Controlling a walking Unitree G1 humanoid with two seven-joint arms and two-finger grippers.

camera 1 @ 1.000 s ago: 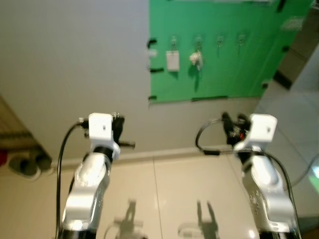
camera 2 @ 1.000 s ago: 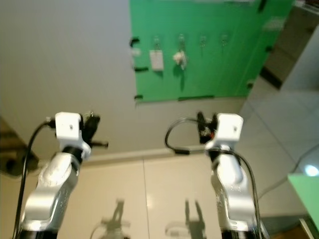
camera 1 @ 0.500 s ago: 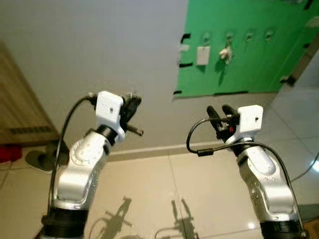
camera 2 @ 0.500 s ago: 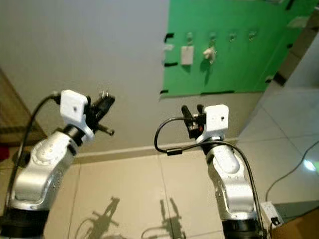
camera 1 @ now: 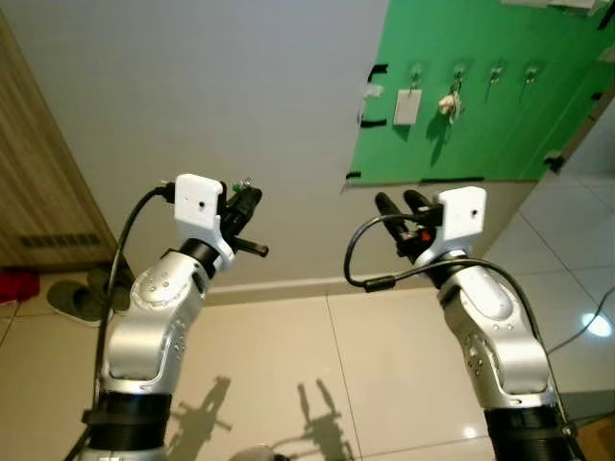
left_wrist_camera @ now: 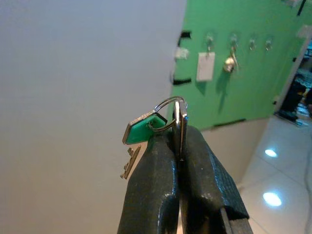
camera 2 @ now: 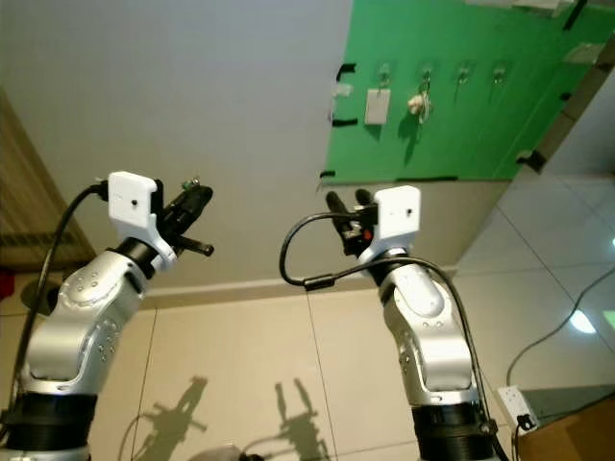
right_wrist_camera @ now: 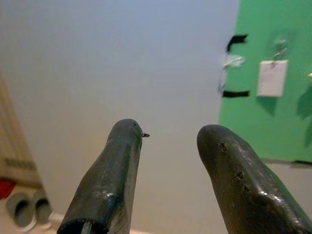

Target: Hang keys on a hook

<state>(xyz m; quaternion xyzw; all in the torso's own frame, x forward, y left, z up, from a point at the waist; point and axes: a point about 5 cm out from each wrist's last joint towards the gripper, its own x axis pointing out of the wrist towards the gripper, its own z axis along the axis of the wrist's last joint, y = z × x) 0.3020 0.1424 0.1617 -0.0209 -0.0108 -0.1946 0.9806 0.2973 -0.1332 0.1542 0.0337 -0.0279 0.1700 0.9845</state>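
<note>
a grey wall [camera 1: 192,86] is seen ahead, with a green board [camera 1: 480,106] taped to it at about 1 o'clock. a row of hooks [camera 1: 459,71] is fixed across the middle of the board; a white tag [camera 1: 406,107] hangs from the leftmost one and a pale key bunch [camera 1: 448,100] from the next. no writing can be read on the tag or board. beige floor tiles [camera 1: 317,365] lie below, and slippers [camera 1: 72,298] are seen at 9 o'clock.

the keys [left_wrist_camera: 153,127] are pinched at the tips of the left gripper [left_wrist_camera: 178,146], whose fingers are closed on a key. the green-headed key is carried beside the fingertips, its long axis slanted, blade toward 7 o'clock in the wrist view. the keys are held well apart from the board.

the right gripper [right_wrist_camera: 168,134] is raised with its fingers spread, nothing between them.
</note>
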